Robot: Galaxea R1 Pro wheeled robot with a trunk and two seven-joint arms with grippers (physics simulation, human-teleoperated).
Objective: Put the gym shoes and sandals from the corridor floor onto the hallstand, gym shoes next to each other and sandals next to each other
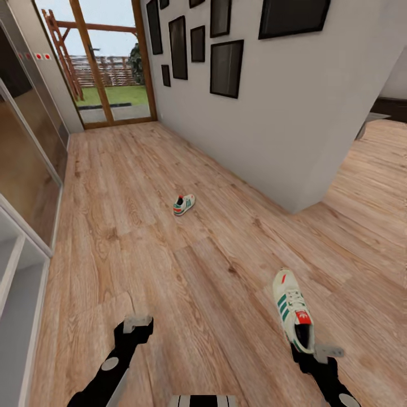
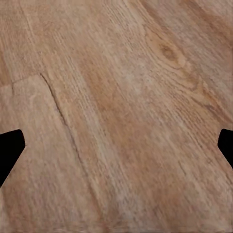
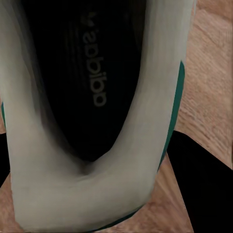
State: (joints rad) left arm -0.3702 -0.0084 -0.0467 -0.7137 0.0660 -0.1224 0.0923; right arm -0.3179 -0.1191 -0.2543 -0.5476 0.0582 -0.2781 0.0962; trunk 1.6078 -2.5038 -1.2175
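Note:
One white gym shoe (image 1: 291, 305) with green stripes is at the lower right, toe pointing away from me. My right gripper (image 1: 306, 346) is shut on its heel. In the right wrist view the shoe's heel and dark insole (image 3: 92, 97) sit between the black fingers (image 3: 204, 189). The other gym shoe (image 1: 183, 204) lies on the corridor floor (image 1: 141, 186) mid-corridor. My left gripper (image 1: 137, 325) hangs open over bare planks (image 2: 116, 121), holding nothing. The pale hallstand (image 1: 20, 282) shows at the left edge. The sandals are out of view.
A white wall (image 1: 271, 124) with dark picture frames runs along the right and ends at a corner (image 1: 299, 209). Glass cabinet fronts (image 1: 28, 169) line the left side. A glazed door (image 1: 107, 62) closes the far end.

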